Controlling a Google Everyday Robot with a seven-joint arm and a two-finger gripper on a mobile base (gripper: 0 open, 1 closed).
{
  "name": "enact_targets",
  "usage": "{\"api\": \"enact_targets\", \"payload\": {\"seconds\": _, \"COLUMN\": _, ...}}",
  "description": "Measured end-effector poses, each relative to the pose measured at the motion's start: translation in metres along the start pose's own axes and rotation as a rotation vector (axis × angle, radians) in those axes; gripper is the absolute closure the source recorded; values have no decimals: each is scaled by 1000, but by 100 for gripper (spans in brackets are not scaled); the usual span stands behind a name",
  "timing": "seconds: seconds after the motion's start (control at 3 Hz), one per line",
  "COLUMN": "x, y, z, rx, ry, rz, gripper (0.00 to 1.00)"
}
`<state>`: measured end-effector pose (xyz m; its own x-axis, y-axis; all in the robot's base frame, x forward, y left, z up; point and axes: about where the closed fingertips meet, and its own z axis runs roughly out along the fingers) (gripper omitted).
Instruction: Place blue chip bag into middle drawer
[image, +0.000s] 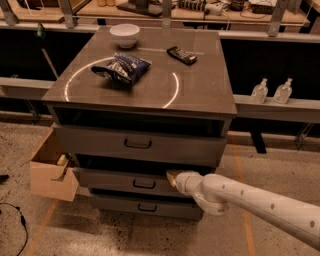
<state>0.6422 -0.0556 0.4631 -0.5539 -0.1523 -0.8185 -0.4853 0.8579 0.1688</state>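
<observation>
Setting: speckled concrete floor, with a grey three-drawer cabinet (220, 145) at the centre of the frame and dark shelving behind it.
Desk: the cabinet's flat grey top (200, 95) carries a white round bowl (124, 35) at the upper left, a small flat black packet (181, 55) at the upper right, and a bright ring of light.
Bag: the crumpled dark-blue foil chip bag (121, 69) lies inside that ring, left of centre on the desk, its long axis running roughly left to right across the frame.
Drawer: the low-fronted grey middle drawer (115, 179) sits below the taller top drawer (100, 142), with a dark gap above its front.
Hand: the white arm's hand (172, 177) is at the right end of the middle drawer's upper edge; open or closed, I cannot tell.
Key relation: the bag lies up and to the left of the hand, well apart, on the desk above.
Judgement: the bag is untouched, so the drawer comes first and the reach upward after.
</observation>
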Motion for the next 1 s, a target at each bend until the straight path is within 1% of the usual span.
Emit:
{"api": "enact_targets", "payload": {"seconds": 0.67, "x": -1, "y": 0, "z": -1, "rx": 0, "ry": 0, "rz": 0, "gripper": 100}}
{"api": "enact_targets", "payload": {"seconds": 1.0, "x": -1, "y": 0, "z": -1, "rx": 0, "ry": 0, "rz": 0, "gripper": 83}}
